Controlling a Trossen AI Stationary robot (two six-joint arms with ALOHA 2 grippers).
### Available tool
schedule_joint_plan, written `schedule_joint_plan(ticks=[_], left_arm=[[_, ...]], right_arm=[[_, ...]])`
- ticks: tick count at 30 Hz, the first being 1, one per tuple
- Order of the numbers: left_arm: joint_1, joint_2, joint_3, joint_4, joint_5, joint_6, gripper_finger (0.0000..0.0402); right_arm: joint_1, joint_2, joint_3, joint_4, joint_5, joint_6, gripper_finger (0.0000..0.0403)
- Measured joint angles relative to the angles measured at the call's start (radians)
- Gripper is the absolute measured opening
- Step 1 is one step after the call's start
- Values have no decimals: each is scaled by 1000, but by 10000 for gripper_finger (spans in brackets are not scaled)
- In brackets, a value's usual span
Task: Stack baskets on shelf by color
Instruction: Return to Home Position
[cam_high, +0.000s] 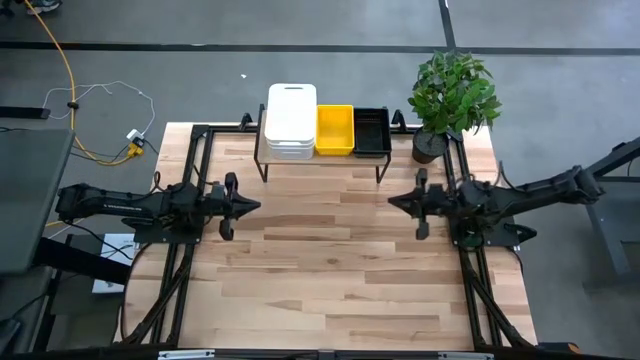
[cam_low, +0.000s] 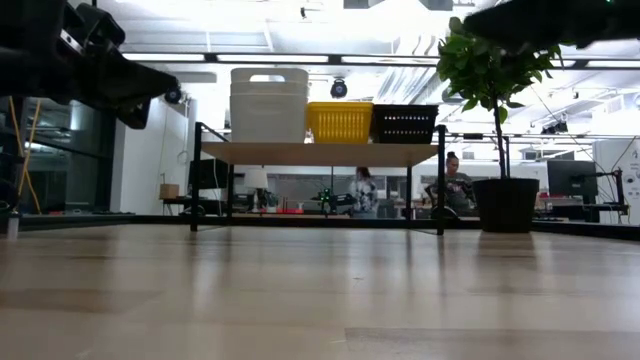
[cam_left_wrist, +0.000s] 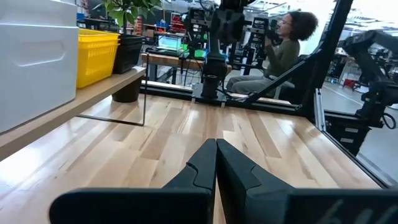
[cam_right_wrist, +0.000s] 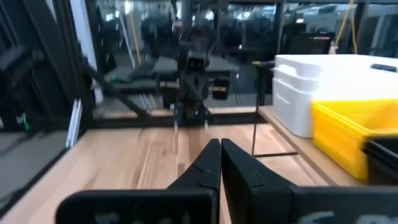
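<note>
The shelf (cam_high: 320, 160) stands at the table's far edge on thin black legs. On its wood top sit the stacked white baskets (cam_high: 291, 121), the yellow basket (cam_high: 335, 129) and the black basket (cam_high: 371, 131), side by side from left to right. My left gripper (cam_high: 257, 206) hovers over the table's left side, shut and empty. My right gripper (cam_high: 391, 201) hovers over the right side, shut and empty, facing the left one. In the left wrist view the shut gripper (cam_left_wrist: 216, 146) points across the table, past the white baskets (cam_left_wrist: 34, 56) and the yellow one (cam_left_wrist: 96, 56).
A potted plant (cam_high: 450, 100) stands at the table's far right corner beside the shelf. Bare tabletop (cam_high: 330, 270) lies between the arms and toward the near edge. People sit in the room beyond the table (cam_low: 455, 185).
</note>
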Motion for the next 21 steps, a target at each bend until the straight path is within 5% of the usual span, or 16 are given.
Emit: schedule_joint_plan(ticks=[10, 21], left_arm=[[0, 0, 0, -5, -63, 0, 0], [0, 0, 0, -8, -65, 0, 0]], right_arm=[[-7, -311, -184, 14, -3, 39, 0], [-6, -344, -315, 92, -22, 43, 0]])
